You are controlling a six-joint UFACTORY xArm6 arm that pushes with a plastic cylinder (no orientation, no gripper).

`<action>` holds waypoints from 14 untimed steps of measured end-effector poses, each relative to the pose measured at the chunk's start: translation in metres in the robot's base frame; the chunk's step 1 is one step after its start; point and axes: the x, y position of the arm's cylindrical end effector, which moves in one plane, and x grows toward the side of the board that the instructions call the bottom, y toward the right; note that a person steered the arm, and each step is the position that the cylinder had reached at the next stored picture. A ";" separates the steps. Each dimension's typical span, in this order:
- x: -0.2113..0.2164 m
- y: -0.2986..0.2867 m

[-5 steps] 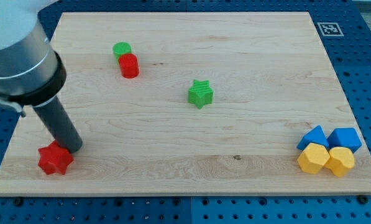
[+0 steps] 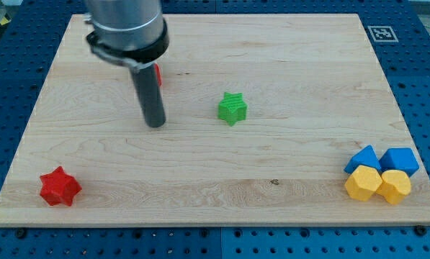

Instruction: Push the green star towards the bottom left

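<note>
The green star (image 2: pixel 233 108) lies near the middle of the wooden board (image 2: pixel 287 187). My tip (image 2: pixel 155 124) rests on the board to the star's left, a clear gap away and slightly lower in the view. The rod and arm rise toward the view's top left. They hide most of the red block (image 2: pixel 158 75), of which only a sliver shows, and the green block that was beside it.
A red star (image 2: pixel 60 187) lies at the bottom left corner. Two blue blocks (image 2: pixel 382 159) and two yellow blocks (image 2: pixel 377 184) cluster at the bottom right. A fiducial tag (image 2: pixel 381 33) sits at the top right corner.
My tip has moved from beside the red star up and to the right, now left of the green star. The red star shifted slightly left. The green star has not moved.
</note>
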 end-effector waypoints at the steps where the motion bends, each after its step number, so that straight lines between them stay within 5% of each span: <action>1: -0.028 0.024; 3: -0.061 0.081; 6: -0.023 0.160; 14: 0.031 -0.042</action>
